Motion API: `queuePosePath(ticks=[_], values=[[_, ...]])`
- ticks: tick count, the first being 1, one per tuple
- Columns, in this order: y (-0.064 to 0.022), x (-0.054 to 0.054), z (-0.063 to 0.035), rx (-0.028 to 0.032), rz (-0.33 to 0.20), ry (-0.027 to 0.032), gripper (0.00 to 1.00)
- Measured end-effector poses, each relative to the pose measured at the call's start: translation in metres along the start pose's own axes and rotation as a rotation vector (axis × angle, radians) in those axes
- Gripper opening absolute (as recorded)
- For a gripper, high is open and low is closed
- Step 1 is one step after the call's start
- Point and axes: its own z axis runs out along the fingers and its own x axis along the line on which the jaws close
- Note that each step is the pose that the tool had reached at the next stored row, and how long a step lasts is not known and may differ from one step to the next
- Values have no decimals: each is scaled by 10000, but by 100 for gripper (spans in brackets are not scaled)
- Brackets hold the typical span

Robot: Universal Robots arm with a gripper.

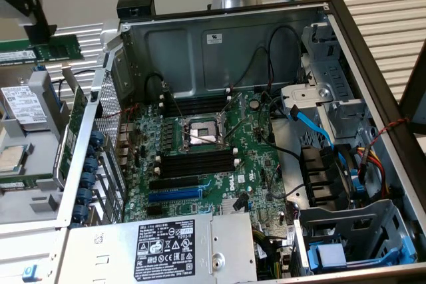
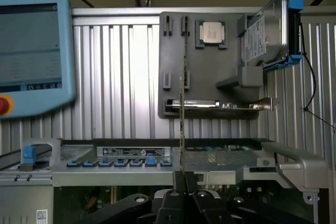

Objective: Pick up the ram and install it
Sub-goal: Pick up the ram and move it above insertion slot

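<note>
Well, the open computer case (image 1: 219, 38) is the biggest thing in front of me, with the green motherboard (image 1: 263, 164) facing up inside it. Across the board run the black memory slots (image 1: 196, 162), one bank above the processor socket and one below. In the exterior view they all lie along the 9-to-3 line.

The ram (image 1: 56, 49) is not in the case. It is outside the case wall on the exterior view's left, by the grey parts tray (image 2: 173, 51), and the gripper (image 1: 38, 39) has its jaws clamped together on it. The stick's long axis also runs close to 9-to-3, with a slight tilt, so it is nearly parallel with the slots. From the gripper the slots lie toward about 4 o'clock, well apart, with the case wall between. In the wrist view the stick shows edge-on, a thin line running straight out from the fingers.
</note>
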Motion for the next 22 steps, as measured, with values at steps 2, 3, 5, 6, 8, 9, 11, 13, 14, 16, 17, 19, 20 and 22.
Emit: queuePosePath(ticks=[2,3,5,6,8,9,11,13,14,16,17,19,20,22], values=[[-90,-4,-6,-4,0,-2,12],[-135,-6,-9,-6,-1,-2,12],[-226,-10,-13,-7,0,-3,12],[-270,-12,-15,-7,1,-4,12],[-363,-16,-18,-7,-1,-4,12],[-409,-18,-20,-8,0,-2,12],[-499,-21,-23,-10,-5,-2,12],[-590,-25,-26,-12,-14,-3,12],[-634,-27,-28,-14,-16,-2,12],[-722,-31,-31,-24,-21,-2,12],[-766,-33,-32,-42,-22,-2,12],[-844,-36,-35,-78,-22,0,12],[-887,-38,-37,-93,-20,0,12],[-980,-42,-40,-110,-21,2,12]])
